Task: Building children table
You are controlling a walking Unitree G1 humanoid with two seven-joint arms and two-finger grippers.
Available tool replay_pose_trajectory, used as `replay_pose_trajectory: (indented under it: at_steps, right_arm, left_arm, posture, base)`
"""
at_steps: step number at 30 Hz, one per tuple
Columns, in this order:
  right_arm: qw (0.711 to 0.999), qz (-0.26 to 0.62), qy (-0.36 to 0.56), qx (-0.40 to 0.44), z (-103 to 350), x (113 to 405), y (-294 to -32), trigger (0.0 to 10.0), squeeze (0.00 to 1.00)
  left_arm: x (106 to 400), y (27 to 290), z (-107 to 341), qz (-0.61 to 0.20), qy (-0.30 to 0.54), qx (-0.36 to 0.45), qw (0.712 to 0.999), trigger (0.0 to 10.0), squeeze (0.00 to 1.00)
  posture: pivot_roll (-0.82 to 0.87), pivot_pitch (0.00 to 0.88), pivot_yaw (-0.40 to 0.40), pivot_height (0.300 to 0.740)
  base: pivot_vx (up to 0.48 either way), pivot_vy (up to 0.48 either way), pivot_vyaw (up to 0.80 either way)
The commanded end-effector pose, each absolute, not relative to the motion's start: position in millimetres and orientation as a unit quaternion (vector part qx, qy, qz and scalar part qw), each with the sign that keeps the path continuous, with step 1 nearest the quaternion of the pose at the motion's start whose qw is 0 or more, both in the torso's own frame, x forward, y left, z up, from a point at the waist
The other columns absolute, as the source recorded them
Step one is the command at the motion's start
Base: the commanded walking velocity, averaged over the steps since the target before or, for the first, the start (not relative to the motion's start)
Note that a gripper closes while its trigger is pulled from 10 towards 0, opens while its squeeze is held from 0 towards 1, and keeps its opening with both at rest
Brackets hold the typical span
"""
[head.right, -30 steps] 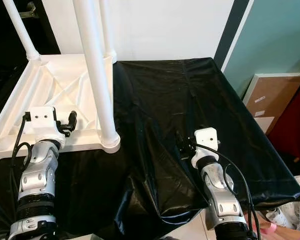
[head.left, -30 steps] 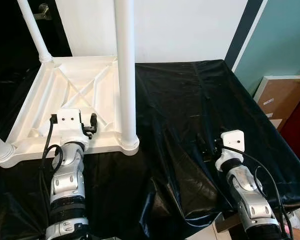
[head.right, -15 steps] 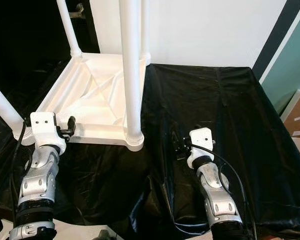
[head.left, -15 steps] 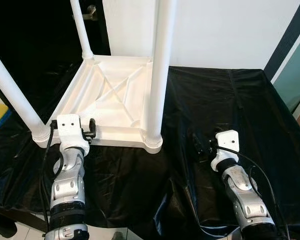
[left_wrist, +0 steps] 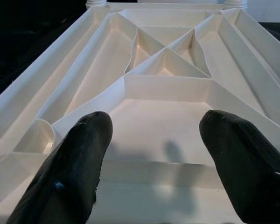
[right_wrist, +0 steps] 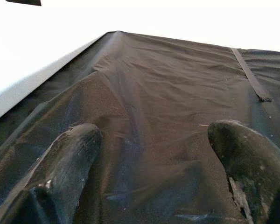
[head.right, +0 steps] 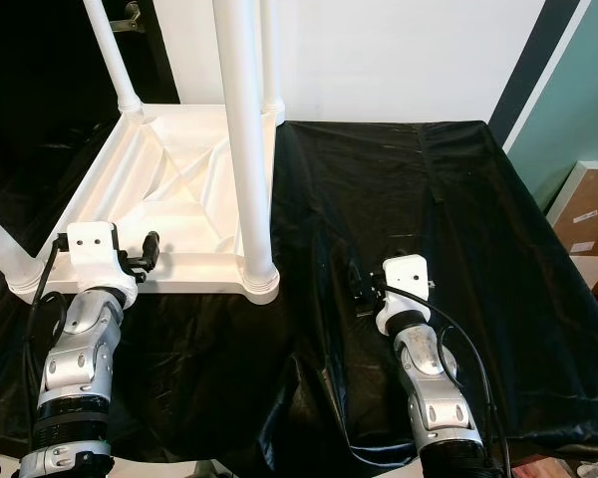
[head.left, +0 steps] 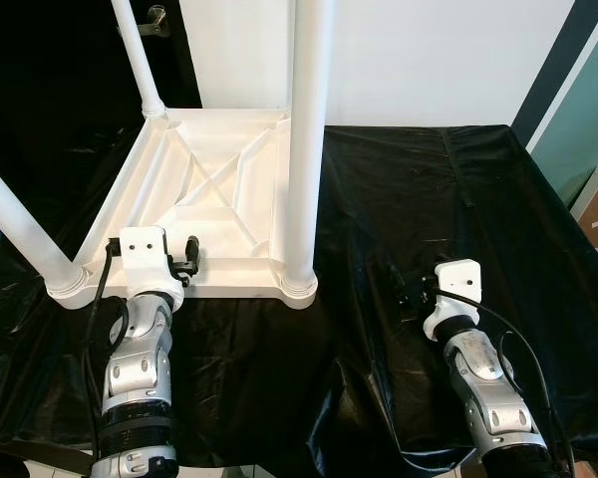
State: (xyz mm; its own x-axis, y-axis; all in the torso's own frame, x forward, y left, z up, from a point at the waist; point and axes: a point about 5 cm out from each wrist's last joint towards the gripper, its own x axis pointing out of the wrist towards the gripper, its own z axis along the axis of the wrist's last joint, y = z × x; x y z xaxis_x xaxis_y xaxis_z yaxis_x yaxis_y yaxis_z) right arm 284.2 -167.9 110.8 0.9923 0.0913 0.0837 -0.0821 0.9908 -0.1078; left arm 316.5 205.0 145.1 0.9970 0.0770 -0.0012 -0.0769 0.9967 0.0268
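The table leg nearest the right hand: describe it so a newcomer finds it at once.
On the black sheet lies an upside-down white table top with its ribbed underside up. At its near corner on the robot's right a white leg stands upright. It is the leg closest to the sheet's bare middle, between the two hands.

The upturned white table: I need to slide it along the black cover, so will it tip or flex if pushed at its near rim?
The white table lies flat on its top, a wide base, so it probably slides rather than tips. Its ribbed underside suggests a stiff, fairly light plastic. The tall legs may wobble, and the loose black cover could bunch up. The left gripper, open, is at the near rim.
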Motion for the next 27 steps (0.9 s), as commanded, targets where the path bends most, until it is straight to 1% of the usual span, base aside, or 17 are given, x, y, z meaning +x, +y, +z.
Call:
replay_pose_trajectory:
  at_steps: [1, 15, 18, 19, 20, 23, 25, 27]
  right_arm:
    - [0.997, 0.039, -0.039, -0.047, 107, 284, -168, 10.0, 0.0]
    - [0.998, 0.004, -0.025, -0.051, 103, 283, -176, 10.0, 0.0]
    - [0.997, -0.039, -0.009, -0.06, 97, 281, -183, 10.0, 0.0]
    - [0.997, -0.039, -0.009, -0.06, 97, 281, -183, 10.0, 0.0]
    - [0.996, -0.068, 0.006, -0.057, 93, 278, -188, 10.0, 0.0]
    - [0.995, -0.08, 0.014, -0.056, 90, 276, -189, 10.0, 0.0]
    - [0.991, -0.108, 0.025, -0.078, 86, 269, -193, 10.0, 0.0]
    - [0.989, -0.118, 0.029, -0.088, 85, 266, -195, 10.0, 0.0]
  left_arm:
    - [316, 204, 144, 0.036, 0.008, 0.011, 0.999, 10.0, 0.0]
    - [317, 200, 145, 0.021, 0.011, 0.008, 1.0, 10.0, 0.0]
    - [316, 194, 144, -0.003, 0.016, 0.021, 1.0, 10.0, 0.0]
    - [316, 194, 144, -0.003, 0.016, 0.021, 1.0, 10.0, 0.0]
    - [315, 189, 143, -0.029, 0.02, 0.026, 0.999, 10.0, 0.0]
    - [314, 186, 142, -0.042, 0.022, 0.028, 0.998, 10.0, 0.0]
    - [309, 177, 141, -0.09, 0.026, 0.041, 0.995, 10.0, 0.0]
    - [307, 174, 141, -0.106, 0.026, 0.048, 0.993, 10.0, 0.0]
  posture:
    - [-0.03, 0.047, -0.007, 0.74]
    - [-0.03, 0.057, 0.002, 0.74]
    - [-0.03, 0.058, 0.002, 0.74]
    - [-0.03, 0.058, 0.002, 0.74]
    - [-0.03, 0.06, 0.002, 0.74]
    - [-0.03, 0.06, 0.002, 0.74]
    - [-0.02, 0.062, 0.0, 0.74]
    - [-0.02, 0.062, 0.0, 0.74]
  base:
    - [0.0, 0.469, 0.0]
    - [0.0, 0.46, 0.0]
    - [0.0, 0.0, 0.0]
    - [0.0, 0.0, 0.0]
    - [0.0, 0.0, 0.0]
    - [0.0, 0.0, 0.0]
    - [0.0, 0.0, 0.0]
    - [0.0, 0.0, 0.0]
